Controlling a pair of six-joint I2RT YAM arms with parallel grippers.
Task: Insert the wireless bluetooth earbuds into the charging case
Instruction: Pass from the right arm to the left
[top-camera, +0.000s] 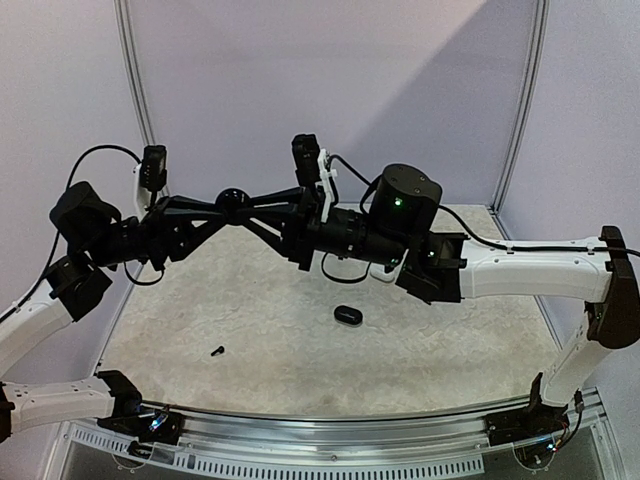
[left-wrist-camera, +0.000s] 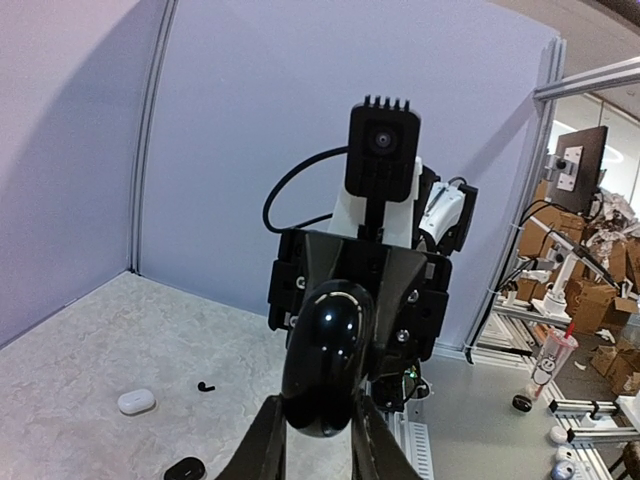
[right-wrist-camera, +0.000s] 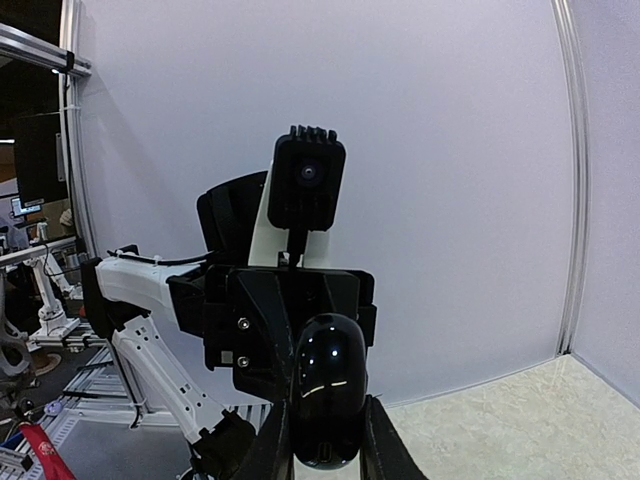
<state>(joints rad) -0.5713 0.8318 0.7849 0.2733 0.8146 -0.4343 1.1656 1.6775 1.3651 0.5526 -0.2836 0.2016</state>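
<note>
the wireless bluetooth earbuds are not in either pincer. two show, tiny black earbuds (top-camera: 217, 350) lying on the table (top-camera: 450, 330), one towards the near left part of the surface, the other on the right side. the glossy black charging case (top-camera: 232, 197) is up in the air above the table, between the two arms, which meet nose to nose. the left pincer (left-wrist-camera: 318, 420) has its jaws narrow, pressed on either side of the case's lower end. the right pincer (right-wrist-camera: 325, 430) is likewise narrow and holds the same case from the opposite side. whether the lid is open cannot be told; a thin pale line across the case may be its seam.

what the next move hangs on is this: the near left earbud lies well below the held case, almost straight under it in the top view and a little towards the near edge. it is on the left arm's side of the table. from the left wrist only the other bud appears, low and to the left of the pincer, apart from it. so the left arm looks the nearer one to fetch the near left one, if the right alone can keep the case. the bud is too small to read which way its stem points.

also on the table are a small white case (left-wrist-camera: 136, 402) towards the far side and a dark oval thing (top-camera: 348, 315) nearer the middle.
</note>
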